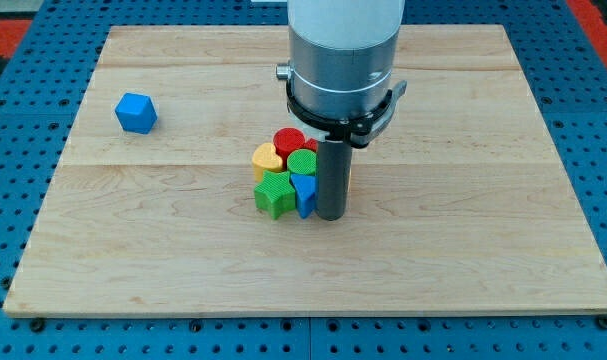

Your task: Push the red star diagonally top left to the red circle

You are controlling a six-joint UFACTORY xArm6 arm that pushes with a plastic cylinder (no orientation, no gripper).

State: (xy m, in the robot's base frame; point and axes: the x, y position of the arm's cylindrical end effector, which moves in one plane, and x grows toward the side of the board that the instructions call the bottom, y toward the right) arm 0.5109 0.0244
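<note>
The red circle sits at the top of a tight cluster of blocks near the board's middle. A sliver of red shows just right of it at the rod's edge; this may be the red star, mostly hidden behind the rod. My tip rests on the board at the cluster's right side, touching the blue block. The cluster also holds a yellow heart, a green circle and a green star.
A blue cube stands alone at the view's upper left. A sliver of orange-yellow shows right of the rod. The wooden board lies on a blue pegboard, and the arm's grey body hangs over the top centre.
</note>
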